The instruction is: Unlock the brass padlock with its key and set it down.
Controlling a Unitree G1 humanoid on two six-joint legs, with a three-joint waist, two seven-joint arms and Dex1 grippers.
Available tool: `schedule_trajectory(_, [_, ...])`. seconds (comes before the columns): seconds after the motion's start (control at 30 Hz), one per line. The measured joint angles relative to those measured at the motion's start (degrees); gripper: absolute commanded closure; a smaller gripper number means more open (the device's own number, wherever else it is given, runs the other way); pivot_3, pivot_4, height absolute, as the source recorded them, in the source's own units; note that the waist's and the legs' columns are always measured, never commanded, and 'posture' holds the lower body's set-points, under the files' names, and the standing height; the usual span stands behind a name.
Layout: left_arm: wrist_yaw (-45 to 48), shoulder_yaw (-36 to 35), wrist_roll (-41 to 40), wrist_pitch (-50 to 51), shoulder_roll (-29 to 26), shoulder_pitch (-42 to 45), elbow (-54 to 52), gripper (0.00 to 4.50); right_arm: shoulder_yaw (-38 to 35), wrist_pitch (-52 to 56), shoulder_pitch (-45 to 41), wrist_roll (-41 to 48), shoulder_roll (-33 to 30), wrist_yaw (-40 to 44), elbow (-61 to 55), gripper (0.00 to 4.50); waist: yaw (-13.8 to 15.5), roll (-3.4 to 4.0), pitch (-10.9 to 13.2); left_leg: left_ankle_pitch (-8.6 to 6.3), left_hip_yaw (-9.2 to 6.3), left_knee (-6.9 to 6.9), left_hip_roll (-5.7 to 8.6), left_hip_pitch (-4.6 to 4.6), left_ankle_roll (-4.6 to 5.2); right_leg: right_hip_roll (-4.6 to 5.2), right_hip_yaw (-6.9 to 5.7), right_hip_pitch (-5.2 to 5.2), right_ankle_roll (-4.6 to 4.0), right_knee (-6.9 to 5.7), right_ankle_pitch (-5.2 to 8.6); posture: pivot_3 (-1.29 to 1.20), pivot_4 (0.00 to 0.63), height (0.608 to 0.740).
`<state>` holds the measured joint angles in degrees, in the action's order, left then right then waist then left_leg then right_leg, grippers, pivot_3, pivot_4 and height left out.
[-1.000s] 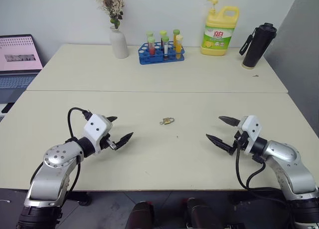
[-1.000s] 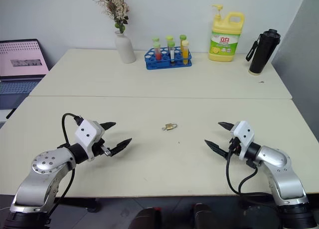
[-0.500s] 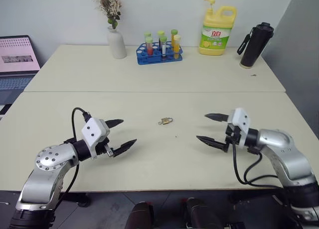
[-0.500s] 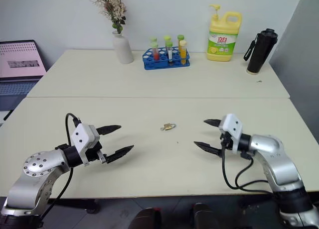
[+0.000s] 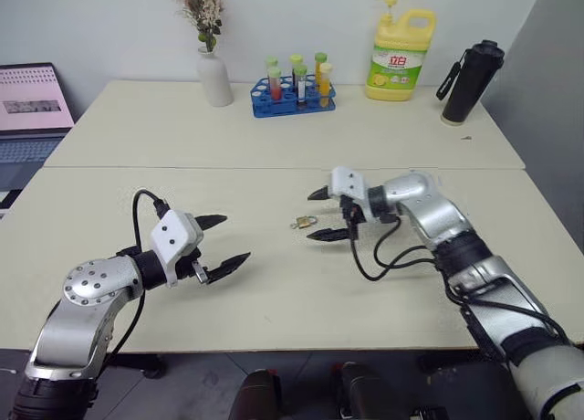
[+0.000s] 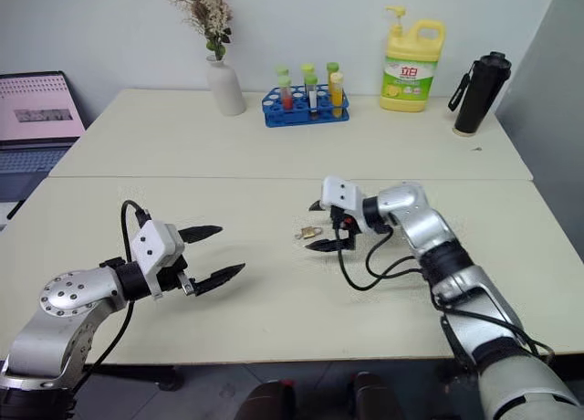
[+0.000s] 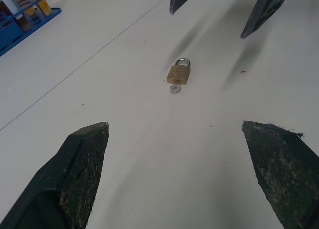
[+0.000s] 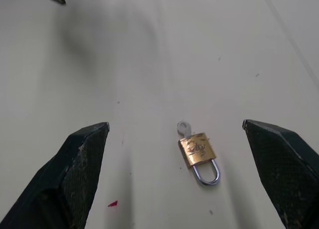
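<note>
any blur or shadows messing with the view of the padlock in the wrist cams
Left wrist view: the brass padlock and the key in it are sharp, with soft smeared shadows of the right gripper falling beside them, not over them. Right wrist view: the padlock is crisp and evenly lit; a faint diffuse shadow lies on the table beyond it.

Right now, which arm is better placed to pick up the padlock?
Right. The right gripper hangs open just beside the brass padlock, which lies between its fingers in the wrist view; the left gripper is farther off.
</note>
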<state>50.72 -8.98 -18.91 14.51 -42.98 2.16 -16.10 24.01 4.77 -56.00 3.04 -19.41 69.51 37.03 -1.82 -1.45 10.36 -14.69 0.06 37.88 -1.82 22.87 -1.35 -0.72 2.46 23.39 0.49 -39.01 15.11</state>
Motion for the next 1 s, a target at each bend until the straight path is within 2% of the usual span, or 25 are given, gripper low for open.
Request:
schedule_trajectory(0.17, [-0.11, 0.41, 1.08, -0.08, -0.01, 0.04, -0.02, 0.02, 1.89, -7.59, -8.02, -6.62, 6.09, -1.37, 19.14, 0.00, 0.03, 0.02, 0.01, 0.00, 0.02, 0.00, 0.04, 0.01, 0.00, 0.06, -0.02, 0.01, -0.01, 0.00, 0.00, 0.00, 0.150, 0.740])
schedule_trajectory(0.43, [-1.18, 0.62, 1.55, -0.05, 0.01, -1.83, -1.82, 0.02, -0.02, -10.52, -13.42, -11.22, 10.02, -6.33, 33.74, 0.00, -0.06, 0.04, 0.03, 0.00, -0.02, -0.03, 0.02, 0.01, -0.01, 0.11, 0.04, 0.03, -0.02, -0.04, -0.01, 0.00, 0.150, 0.740])
schedule_trajectory(0.53, [-1.61, 0.65, 1.82, -0.01, 0.01, -1.88, -1.92, 0.00, -0.54, -10.64, -13.80, -12.35, 10.88, -7.65, 35.31, 0.61, -0.11, 0.04, 0.03, 0.00, -0.01, -0.03, 0.02, -0.01, -0.01, 0.10, 0.04, 0.03, -0.02, -0.07, -0.01, 0.00, 0.150, 0.740])
schedule_trajectory(0.8, [-1.94, 0.74, 2.24, 0.00, 0.06, -1.92, -2.57, 0.00, -1.93, -10.63, -14.02, -14.17, 11.49, -7.35, 36.32, 3.40, -0.09, 0.04, 0.02, 0.00, -0.02, 0.00, 0.02, -0.06, -0.01, 0.09, 0.01, -0.03, -0.02, -0.08, -0.01, 0.00, 0.150, 0.740])
schedule_trajectory(0.83, [-1.98, 0.80, 2.29, 0.00, 0.08, -1.89, -2.56, 0.00, -2.16, -10.68, -14.02, -14.31, 11.59, -7.57, 36.37, 3.59, -0.10, 0.04, 0.02, 0.00, -0.02, 0.00, 0.02, -0.06, -0.01, 0.09, 0.01, -0.03, -0.02, -0.08, -0.01, 0.00, 0.150, 0.740])
schedule_trajectory(1.0, [-2.33, 1.65, 2.43, 0.00, 0.25, -1.37, -2.52, 0.00, -2.42, -12.67, -13.89, -15.93, 11.61, -8.82, 36.16, 3.59, -0.12, 0.04, 0.02, 0.00, -0.01, -0.01, 0.02, -0.07, -0.01, 0.08, 0.02, -0.03, -0.02, -0.08, -0.01, 0.00, 0.150, 0.740])
